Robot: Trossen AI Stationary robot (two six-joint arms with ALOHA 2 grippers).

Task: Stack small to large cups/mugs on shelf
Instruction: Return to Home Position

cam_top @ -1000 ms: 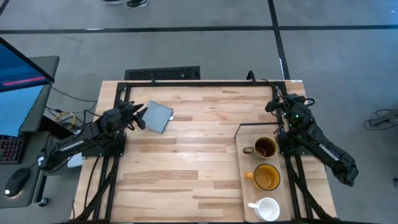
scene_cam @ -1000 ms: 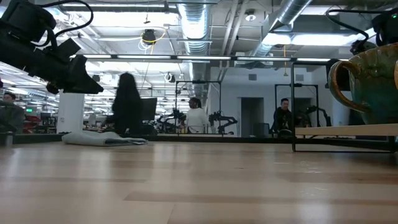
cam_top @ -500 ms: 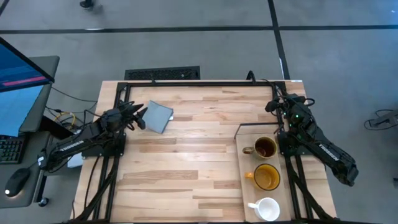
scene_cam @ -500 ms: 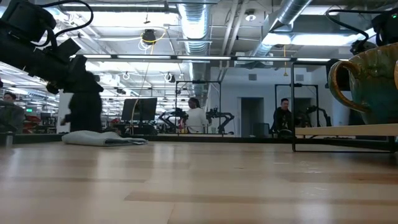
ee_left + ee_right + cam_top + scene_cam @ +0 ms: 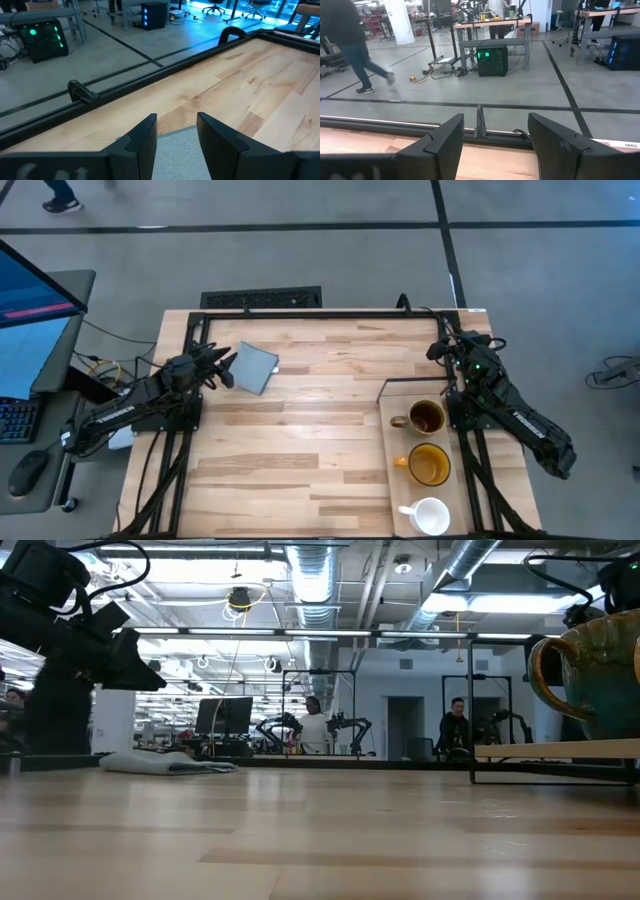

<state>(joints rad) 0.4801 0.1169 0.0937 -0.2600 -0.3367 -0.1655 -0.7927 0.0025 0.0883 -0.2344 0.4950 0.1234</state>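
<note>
While both arms rest folded at the sides of the surface (image 5: 320, 420), the shelf (image 5: 393, 394) beside the right arm carries a dark brown mug (image 5: 427, 418), yellow-orange mug (image 5: 430, 465) and white mug (image 5: 430, 517) in a row. The left gripper (image 5: 228, 369) gapes over the edge of the cloth (image 5: 257, 367); the right gripper (image 5: 438, 346), fingers apart, faces the far edge.

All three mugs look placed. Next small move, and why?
Likely just park both arms at home, nothing else. The brown mug, yellow mug and white mug stand in a row on the shelf, none gripped. The left gripper hangs open at the cloth's edge, the right gripper open near the table's far edge, clear of the mugs.
</note>
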